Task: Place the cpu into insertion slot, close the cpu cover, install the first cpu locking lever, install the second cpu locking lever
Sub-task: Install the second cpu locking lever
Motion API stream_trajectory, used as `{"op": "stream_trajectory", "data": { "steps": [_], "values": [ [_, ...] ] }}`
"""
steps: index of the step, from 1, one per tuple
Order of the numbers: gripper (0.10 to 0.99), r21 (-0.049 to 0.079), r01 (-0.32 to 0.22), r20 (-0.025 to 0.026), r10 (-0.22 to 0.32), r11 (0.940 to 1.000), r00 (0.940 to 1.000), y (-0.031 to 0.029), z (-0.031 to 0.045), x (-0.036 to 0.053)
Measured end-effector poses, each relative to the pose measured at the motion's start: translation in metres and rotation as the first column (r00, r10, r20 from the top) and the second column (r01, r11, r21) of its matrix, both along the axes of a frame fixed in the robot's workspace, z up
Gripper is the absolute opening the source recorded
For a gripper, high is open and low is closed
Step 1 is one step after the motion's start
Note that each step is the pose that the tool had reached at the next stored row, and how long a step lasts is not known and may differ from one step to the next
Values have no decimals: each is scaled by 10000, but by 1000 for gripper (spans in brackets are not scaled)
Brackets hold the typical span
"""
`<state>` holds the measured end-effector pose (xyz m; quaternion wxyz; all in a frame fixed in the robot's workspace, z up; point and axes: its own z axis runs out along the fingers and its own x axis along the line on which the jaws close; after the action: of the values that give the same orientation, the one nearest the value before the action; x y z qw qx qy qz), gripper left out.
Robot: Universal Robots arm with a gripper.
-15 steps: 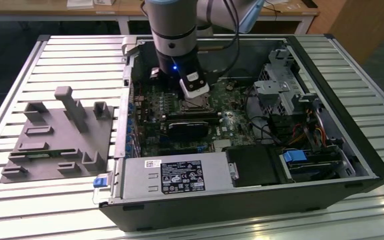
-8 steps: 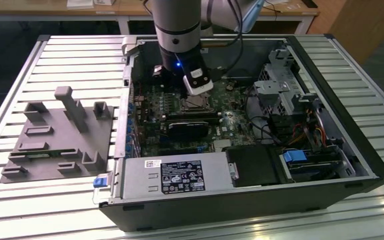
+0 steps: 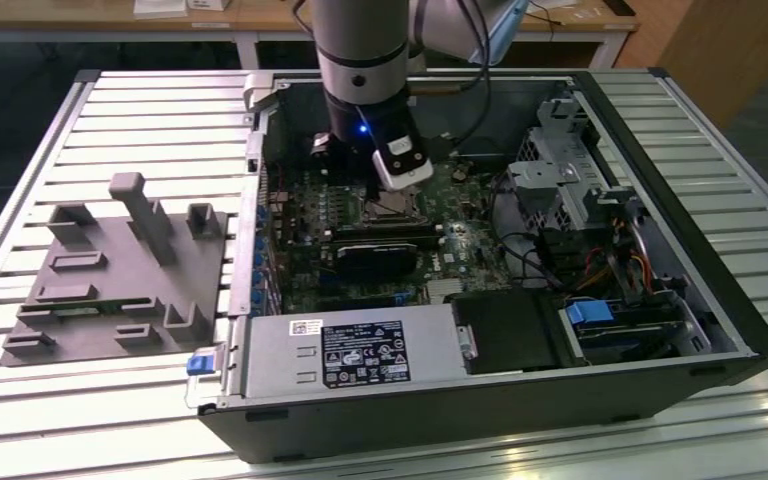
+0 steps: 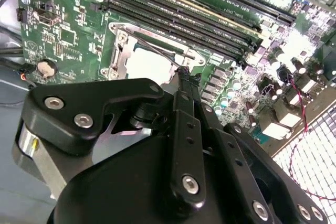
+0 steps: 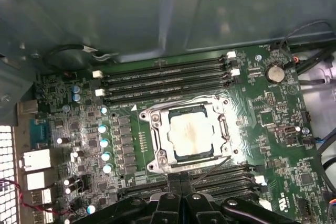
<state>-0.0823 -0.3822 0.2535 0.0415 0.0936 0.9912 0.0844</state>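
Pincer (image 5: 181, 178) looks clenched, fingertips together right at the socket's edge, touching a thin wire lever (image 5: 210, 165). The cpu (image 5: 192, 132) already sits in the insertion slot (image 5: 157, 157), framed by the cpu cover (image 5: 185, 110), just beyond the tips. My worry: the lever slips off and springs back.

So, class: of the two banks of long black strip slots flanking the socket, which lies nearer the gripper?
In the first wrist view, the bank beside the gripper; the other bank lies beyond the cpu, toward the case wall.
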Motion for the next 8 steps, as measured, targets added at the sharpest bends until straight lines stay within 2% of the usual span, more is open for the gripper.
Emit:
{"op": "stream_trajectory", "data": {
  "steps": [8],
  "values": [
    [102, -4, 2, -19, -2, 10000, 10000, -2, -78, 20]
  ]
}}
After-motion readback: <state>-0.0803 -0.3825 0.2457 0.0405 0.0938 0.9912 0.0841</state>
